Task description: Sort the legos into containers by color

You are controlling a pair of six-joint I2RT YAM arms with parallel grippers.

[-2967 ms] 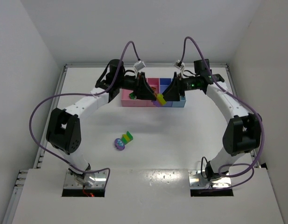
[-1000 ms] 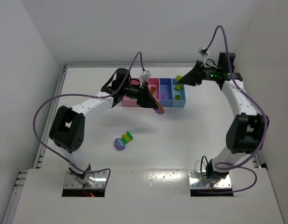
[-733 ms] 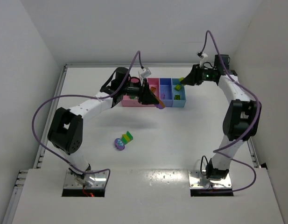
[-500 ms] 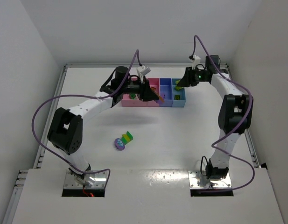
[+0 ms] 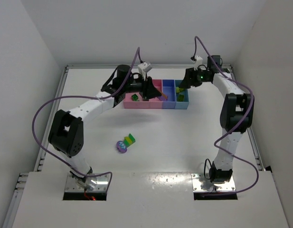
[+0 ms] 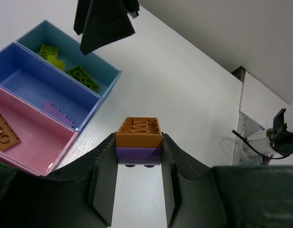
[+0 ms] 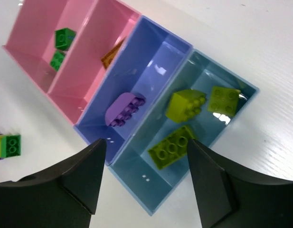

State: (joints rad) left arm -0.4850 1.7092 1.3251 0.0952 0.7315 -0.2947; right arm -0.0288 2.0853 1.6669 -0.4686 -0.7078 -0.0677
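Between the fingers of the left claw (image 6: 139, 142) we see an orange brick (image 6: 139, 132) stacked on a purple brick (image 6: 138, 155), pinched tight and held up near the tray (image 7: 40, 81). Our right claw (image 7: 146, 142) stands spread with nothing between its fingers, hovering over the light-blue compartment (image 7: 203, 128), where three lime bricks (image 7: 185, 104) lie. A lilac brick (image 7: 125, 110) sits in the purple-blue compartment (image 7: 155, 71); two green bricks (image 7: 64, 38) and an orange piece (image 7: 113, 56) lie in the pink compartments (image 7: 87, 69). Well apart on the table (image 5: 184, 142), a green-and-yellow stack (image 5: 130, 138) lies just beside a round purple piece (image 5: 121, 146).
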